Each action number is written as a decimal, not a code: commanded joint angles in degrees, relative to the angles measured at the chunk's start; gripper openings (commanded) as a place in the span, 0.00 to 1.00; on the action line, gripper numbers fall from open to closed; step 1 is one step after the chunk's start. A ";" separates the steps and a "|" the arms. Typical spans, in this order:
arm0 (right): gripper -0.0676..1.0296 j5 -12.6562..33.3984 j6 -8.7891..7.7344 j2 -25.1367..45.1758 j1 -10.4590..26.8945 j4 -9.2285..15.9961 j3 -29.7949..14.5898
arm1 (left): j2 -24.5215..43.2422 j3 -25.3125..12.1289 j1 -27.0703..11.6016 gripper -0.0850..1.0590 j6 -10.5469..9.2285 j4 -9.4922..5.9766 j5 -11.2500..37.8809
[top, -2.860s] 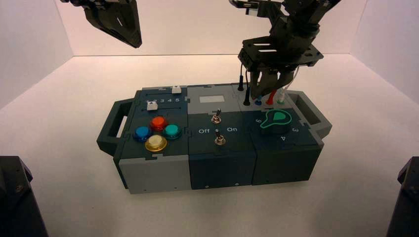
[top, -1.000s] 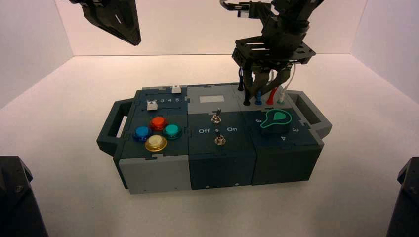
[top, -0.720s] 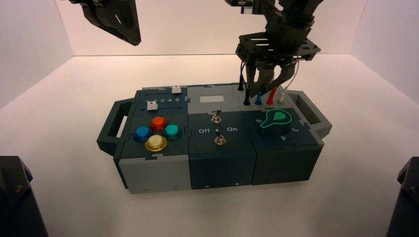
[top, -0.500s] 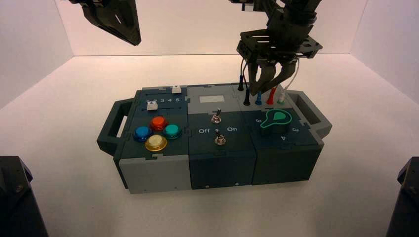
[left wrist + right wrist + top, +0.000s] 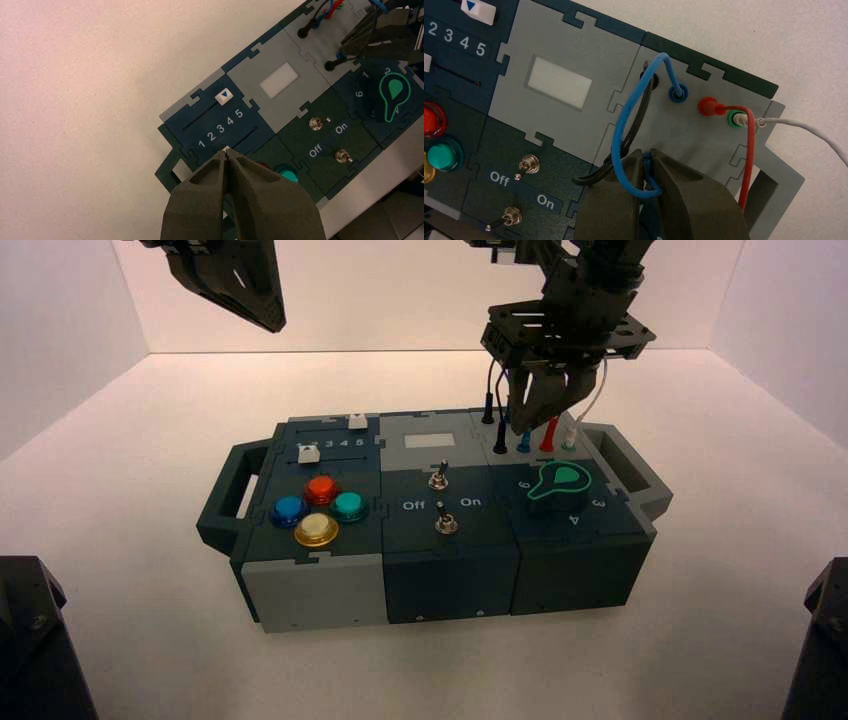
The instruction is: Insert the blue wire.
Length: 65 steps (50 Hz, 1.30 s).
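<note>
as right wrist view alone shows, right claw (image 5: 646, 154) over box (image 5: 561, 132) grips blue wire (image 5: 625, 112)

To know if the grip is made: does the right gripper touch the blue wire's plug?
Touching. The right wrist view shows it: the right gripper has the blue wire's plug between its fingers, one on each side.

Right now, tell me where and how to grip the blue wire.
Probably best by the slim plug at the near end of the blue wire, from above with the right gripper: that plug sits between the fingertips, beneath the arched cable.
</note>
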 commanded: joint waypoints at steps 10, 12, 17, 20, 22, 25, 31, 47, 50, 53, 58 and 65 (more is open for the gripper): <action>0.04 0.35 0.26 0.00 0.00 0.09 0.97 | -0.62 -0.62 -0.26 0.05 0.00 0.00 -0.18; 0.04 0.18 0.18 0.18 0.18 0.09 1.14 | -0.62 -0.62 -0.26 0.05 0.00 0.00 -0.18; 0.04 0.18 0.18 0.97 0.18 0.09 1.41 | -0.62 -0.62 -0.26 0.05 0.00 0.00 -0.18; 0.04 0.18 0.26 1.49 0.18 0.09 1.49 | -0.62 -0.62 -0.26 0.05 0.00 -0.09 -0.18; 0.04 0.18 0.26 1.76 0.18 0.09 1.49 | -0.62 -0.62 -0.26 0.05 0.00 -0.09 -0.18; 0.04 0.18 0.18 2.55 0.18 0.09 1.49 | -0.62 -0.62 -0.26 0.05 0.00 -0.09 -0.18; 0.04 0.26 0.18 3.52 0.53 0.18 1.41 | -0.70 -0.53 -0.26 0.05 0.00 0.00 -0.18; 0.05 0.53 0.18 2.29 0.70 0.09 1.14 | -0.88 -0.53 -0.26 0.05 0.00 -0.09 -0.18; 0.06 0.53 0.09 1.41 0.70 0.09 0.97 | -0.97 -0.62 -0.26 0.05 0.00 -0.09 -0.18; 0.18 0.88 0.09 0.44 0.62 0.09 0.53 | -1.05 -0.53 -0.26 0.05 0.00 -0.09 -0.18; 0.31 2.02 0.44 -0.62 0.26 -0.09 -0.44 | -1.14 -0.53 -0.26 0.05 0.00 0.00 -0.26; 0.33 3.08 0.53 -2.02 0.26 -0.53 -1.93 | -1.23 -0.53 -0.26 0.05 0.00 -0.09 -0.26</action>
